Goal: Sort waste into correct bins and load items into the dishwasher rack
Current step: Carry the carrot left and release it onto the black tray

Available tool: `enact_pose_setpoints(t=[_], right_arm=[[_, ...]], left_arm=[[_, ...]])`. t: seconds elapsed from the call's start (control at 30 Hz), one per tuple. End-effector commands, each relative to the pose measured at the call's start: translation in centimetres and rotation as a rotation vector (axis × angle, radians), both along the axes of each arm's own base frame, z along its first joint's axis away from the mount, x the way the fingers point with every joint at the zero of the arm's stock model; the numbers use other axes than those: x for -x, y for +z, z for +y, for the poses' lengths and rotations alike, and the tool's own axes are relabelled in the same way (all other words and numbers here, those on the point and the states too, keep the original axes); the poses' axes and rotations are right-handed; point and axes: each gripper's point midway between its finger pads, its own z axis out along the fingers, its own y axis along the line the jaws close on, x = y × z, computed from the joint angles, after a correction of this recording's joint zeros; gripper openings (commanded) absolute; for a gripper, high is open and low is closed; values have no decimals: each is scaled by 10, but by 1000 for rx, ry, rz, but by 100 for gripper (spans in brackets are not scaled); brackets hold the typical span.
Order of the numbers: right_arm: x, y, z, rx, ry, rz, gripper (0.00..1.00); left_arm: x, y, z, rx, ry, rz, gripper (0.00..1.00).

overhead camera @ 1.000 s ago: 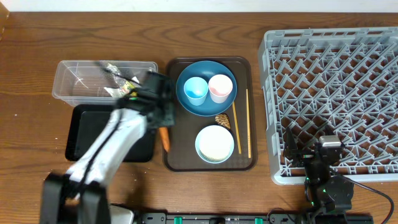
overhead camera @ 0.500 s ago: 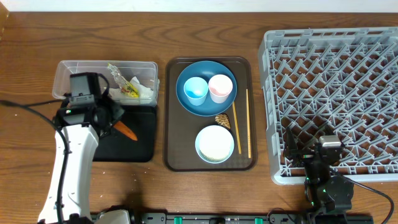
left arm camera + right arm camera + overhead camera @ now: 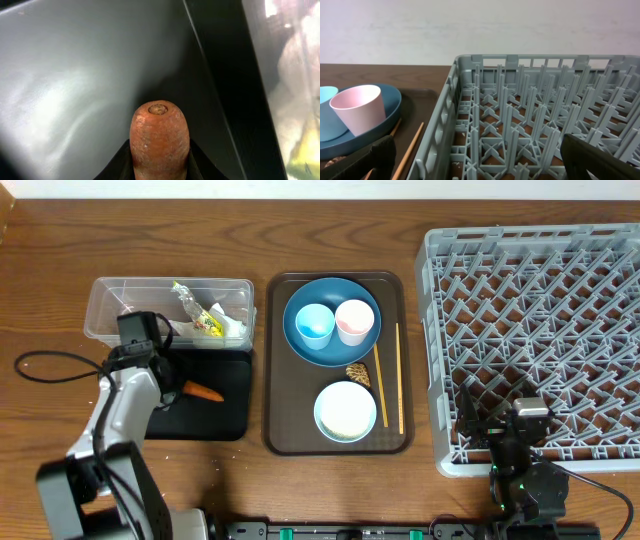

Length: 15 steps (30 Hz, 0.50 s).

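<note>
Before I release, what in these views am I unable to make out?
Left wrist: jaws cut off by the bottom edge behind the carrot; whether it touches the black tray is unclear.
Overhead: left gripper hidden under its own wrist.
Overhead: rice in the white bowl, too small to tell.
Right wrist: blue cup cut off by the left edge.

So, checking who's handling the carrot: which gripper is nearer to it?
Left. The left gripper grips the carrot over the black tray; the right gripper is far off, by the rack.
</note>
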Motion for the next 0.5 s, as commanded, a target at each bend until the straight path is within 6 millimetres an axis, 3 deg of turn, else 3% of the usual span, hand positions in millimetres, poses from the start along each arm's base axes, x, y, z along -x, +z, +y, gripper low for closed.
enact_pose_setpoints(t=[0.0,0.23,0.47], right_arm=[[0,-1,-7,12,-26,1,99],[0,-1,-7,12,-26,0,99],[0,-1,-7,12,-26,1,99]], left_arm=[[2,-10,2,18,72,15,27],[-1,-16,3,24,91,14,47],[-10,-3,-1,38,44,-32,50]])
